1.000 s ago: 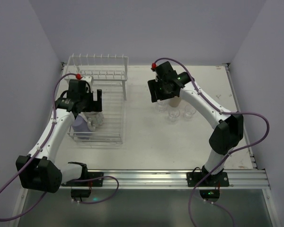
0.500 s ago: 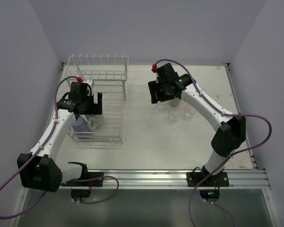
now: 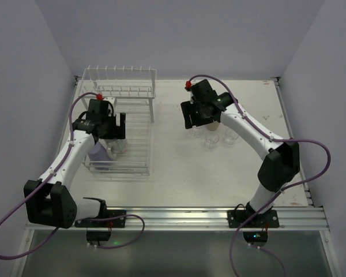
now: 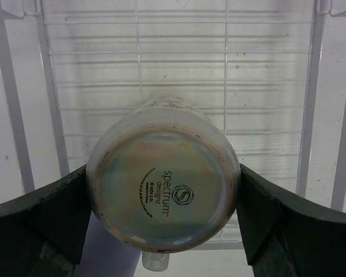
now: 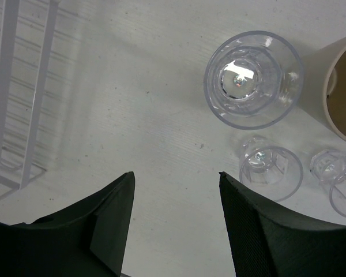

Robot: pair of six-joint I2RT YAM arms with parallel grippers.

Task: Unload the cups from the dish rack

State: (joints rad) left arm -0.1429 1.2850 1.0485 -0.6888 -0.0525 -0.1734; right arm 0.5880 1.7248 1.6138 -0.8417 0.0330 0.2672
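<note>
A whitish speckled ceramic mug [image 4: 161,179] sits with its flat base turned to the left wrist camera, a round printed maker's mark on that base. It is over the lower basket of the white wire dish rack [image 3: 136,157], toward the basket's left side and just in front of the rack's raised upper shelf. The left gripper [image 3: 108,128] clamps it: the two dark fingers [image 4: 55,216] press against opposite sides of the mug's body, spread only as wide as the mug. Whether the mug rests on the basket wires or hangs above them cannot be told. Nearer the rack's front edge, a lavender cup [image 3: 96,153] stands in the basket's left front corner, and a small clear glass [image 3: 119,148] stands just beside it, also inside the basket. Well to the right of the rack, on the white table [image 3: 179,179], stand three clear glasses, one larger [image 5: 254,78] and two smaller [image 5: 271,173] [image 5: 341,193], set near each other. A tan tumbler [image 5: 344,86] stands just beside the larger glass, on the side away from the rack. The right gripper [image 5: 176,213] hangs above the bare table between the rack and these glasses, its fingers [image 5: 106,216] spread wide apart and holding nothing.
</note>
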